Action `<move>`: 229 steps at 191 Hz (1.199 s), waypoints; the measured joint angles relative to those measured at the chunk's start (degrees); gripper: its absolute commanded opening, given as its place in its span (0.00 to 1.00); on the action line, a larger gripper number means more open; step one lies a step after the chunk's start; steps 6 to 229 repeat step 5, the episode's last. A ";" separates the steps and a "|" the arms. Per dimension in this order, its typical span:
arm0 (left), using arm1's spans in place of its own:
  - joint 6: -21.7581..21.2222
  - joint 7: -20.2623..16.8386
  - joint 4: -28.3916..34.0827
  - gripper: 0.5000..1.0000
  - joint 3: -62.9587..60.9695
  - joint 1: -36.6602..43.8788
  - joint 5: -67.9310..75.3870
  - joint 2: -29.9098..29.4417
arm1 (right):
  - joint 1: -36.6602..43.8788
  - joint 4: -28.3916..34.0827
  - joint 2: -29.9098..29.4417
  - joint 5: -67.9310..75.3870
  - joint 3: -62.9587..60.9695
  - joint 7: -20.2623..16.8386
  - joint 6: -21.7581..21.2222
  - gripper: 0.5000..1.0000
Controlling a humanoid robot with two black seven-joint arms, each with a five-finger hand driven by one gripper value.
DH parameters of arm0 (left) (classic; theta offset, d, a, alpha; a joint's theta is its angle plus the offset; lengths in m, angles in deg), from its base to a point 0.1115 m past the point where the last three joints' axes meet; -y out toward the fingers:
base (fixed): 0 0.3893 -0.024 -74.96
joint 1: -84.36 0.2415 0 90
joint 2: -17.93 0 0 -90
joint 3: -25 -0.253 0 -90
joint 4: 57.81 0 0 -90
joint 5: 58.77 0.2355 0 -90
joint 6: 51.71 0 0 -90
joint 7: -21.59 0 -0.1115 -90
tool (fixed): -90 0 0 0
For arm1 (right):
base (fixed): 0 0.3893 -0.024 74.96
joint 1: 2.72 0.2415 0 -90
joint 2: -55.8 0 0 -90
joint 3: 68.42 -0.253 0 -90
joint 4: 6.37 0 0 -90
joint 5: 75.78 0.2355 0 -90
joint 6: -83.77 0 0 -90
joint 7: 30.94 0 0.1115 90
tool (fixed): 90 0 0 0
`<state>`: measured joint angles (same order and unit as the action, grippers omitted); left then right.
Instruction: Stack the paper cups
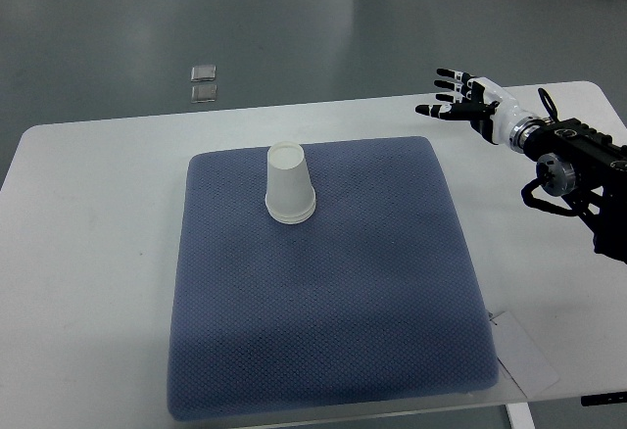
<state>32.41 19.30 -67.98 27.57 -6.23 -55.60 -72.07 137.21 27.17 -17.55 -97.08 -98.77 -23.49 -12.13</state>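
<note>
Top view: paper cups (290, 185) stacked upside-down on blue pad (323, 282), look light, thin, crushable; grip mid-wall, gentle. Right hand (458, 98) fingers spread, empty, well apart.

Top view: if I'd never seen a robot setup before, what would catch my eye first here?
Probably the white paper cups, upside down and nested as one stack, alone near the back of a blue pad on a white table. Next, the right robot hand, black and white with fingers spread, hovering over the table's far right corner, well apart from the cups and holding nothing.
</note>
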 measured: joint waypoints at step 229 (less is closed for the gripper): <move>0.00 0.00 0.00 1.00 0.00 0.00 0.00 0.00 | -0.16 0.02 -0.04 0.00 -0.26 0.04 -0.02 0.83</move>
